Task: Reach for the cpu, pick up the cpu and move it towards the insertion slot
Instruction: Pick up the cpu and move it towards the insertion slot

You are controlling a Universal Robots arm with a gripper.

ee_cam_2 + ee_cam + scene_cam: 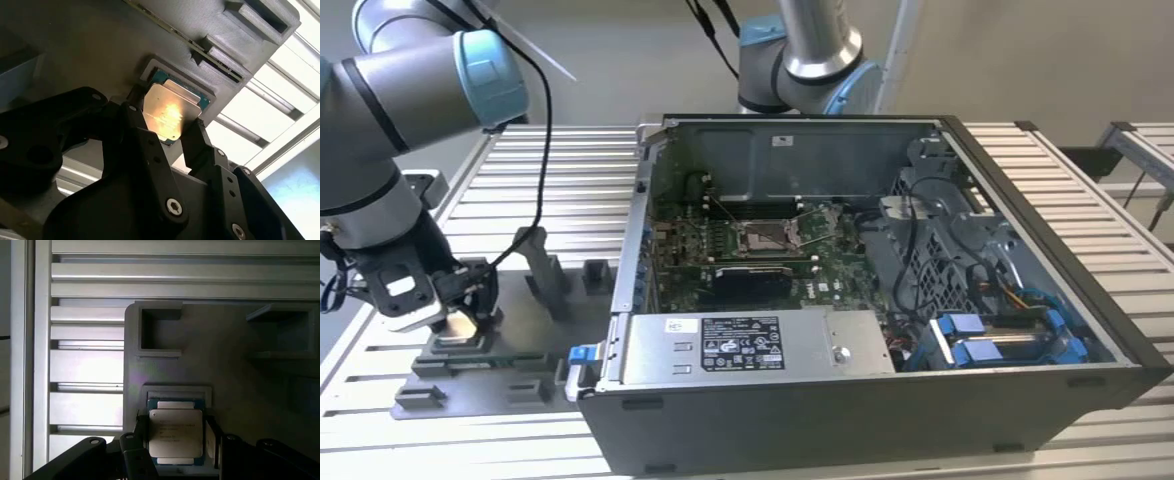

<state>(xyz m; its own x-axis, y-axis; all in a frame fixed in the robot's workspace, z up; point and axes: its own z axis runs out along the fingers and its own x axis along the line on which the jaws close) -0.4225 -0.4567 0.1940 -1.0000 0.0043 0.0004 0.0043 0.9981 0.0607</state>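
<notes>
We are seeing the pincer (458, 318) straddling the cpu (176, 432), closed on its edges, while the chip is lying flat in its grey fixture (235, 370) on the table (560, 190), and we are judging it light, stiff, delicate, best pinched by opposite edges.

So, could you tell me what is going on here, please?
The arm's gripper is down over the cpu, which lies in its nest on the grey fixture, beside the open case. The slot is apart, on the green board inside that case.
</notes>
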